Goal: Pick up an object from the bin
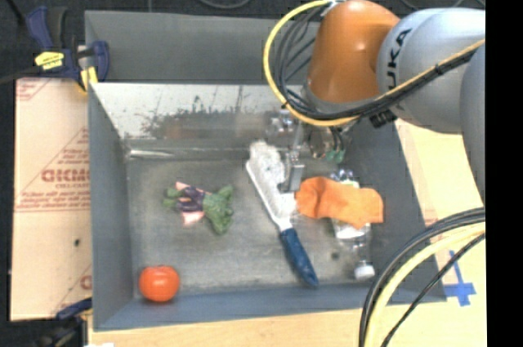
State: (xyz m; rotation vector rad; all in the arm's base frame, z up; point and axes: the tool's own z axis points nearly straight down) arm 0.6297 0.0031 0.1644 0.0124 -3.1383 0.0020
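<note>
Nearest candidate is the brush (276, 202): white head, blue handle, lying diagonally right of centre on the bin (110, 215) floor, head toward the back wall. The gripper (292, 174) sits low at the right edge of the brush head, just beside the orange cloth (343, 204). From this angle I can't tell whether it's spread or pressed together (the wrist cover blocks my view), and I see nothing held.

Risks as I read them:
- The gripper is on the seam between brush and cloth, so a close here could catch a cloth fold instead of, or along with, the brush.
- If it takes the brush at the head, the long handle hangs off-centre. I'd expect it to swing or slip out on the lift.
- A shiny clear thing (353, 243) lies partly under the cloth. Dragging the cloth would shift it too.

The green-and-purple toy (204, 202) and the orange ball (158, 284) are well apart to the left, so no conflict there.
</note>
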